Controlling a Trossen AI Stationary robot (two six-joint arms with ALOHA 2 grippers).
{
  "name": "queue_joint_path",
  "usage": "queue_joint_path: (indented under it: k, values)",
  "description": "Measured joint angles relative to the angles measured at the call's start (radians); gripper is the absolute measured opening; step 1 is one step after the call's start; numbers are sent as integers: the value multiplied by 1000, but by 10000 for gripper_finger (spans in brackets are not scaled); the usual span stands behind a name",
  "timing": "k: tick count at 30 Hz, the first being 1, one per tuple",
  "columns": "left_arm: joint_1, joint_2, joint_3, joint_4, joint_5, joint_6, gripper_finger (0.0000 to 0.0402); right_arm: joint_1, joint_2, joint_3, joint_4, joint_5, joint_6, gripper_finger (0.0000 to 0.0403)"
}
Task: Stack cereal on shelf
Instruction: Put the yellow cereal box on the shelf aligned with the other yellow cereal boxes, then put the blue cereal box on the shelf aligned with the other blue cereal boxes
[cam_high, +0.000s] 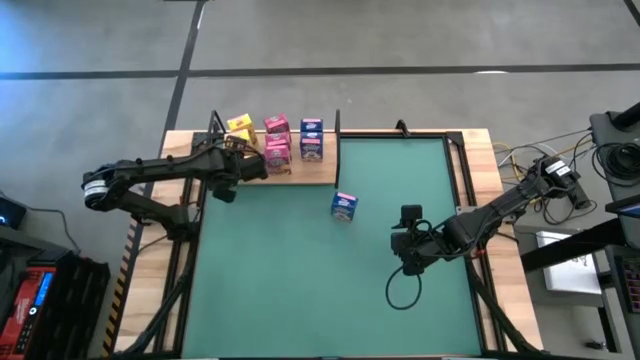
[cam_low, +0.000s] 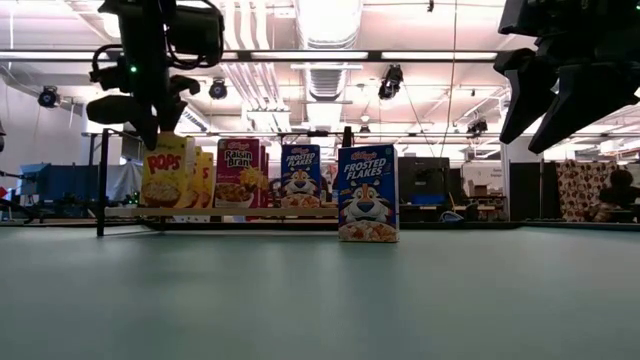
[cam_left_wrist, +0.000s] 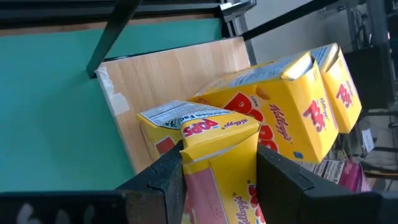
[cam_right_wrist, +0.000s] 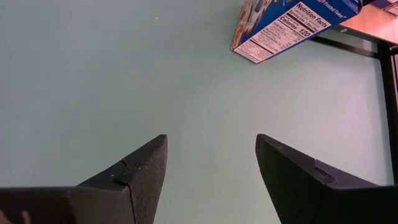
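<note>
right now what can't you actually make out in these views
- Yellow Pops box in the left gripper: lower part cut off by the left wrist view's edge and the fingers.
- Boxes behind the front row on the shelf: hidden in the low view by the boxes in front.
- Blue box on the mat: front cut off in the right wrist view.

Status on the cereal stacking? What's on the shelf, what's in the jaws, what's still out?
Done: yellow Pops boxes, pink Raisin Bran boxes and two blue Frosted Flakes boxes stand on the shelf. In hand: the left gripper is shut on a Pops box over the shelf's left end. Left: one Frosted Flakes box still stands on the green mat; the right gripper hangs open, empty.
</note>
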Motion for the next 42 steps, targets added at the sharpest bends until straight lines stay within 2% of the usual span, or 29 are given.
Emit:
queue_joint_path:
  k: [13,31,42]
  values:
    - [6,-1,2,3,0,-1,141,0,0,0,0,0,0,233]
    - [53,-13,2,-13,38,48,192,0,0,0,2,0,0,233]
    - [87,-39,31,-10,29,136,280,0,0,0,9,0,0,233]
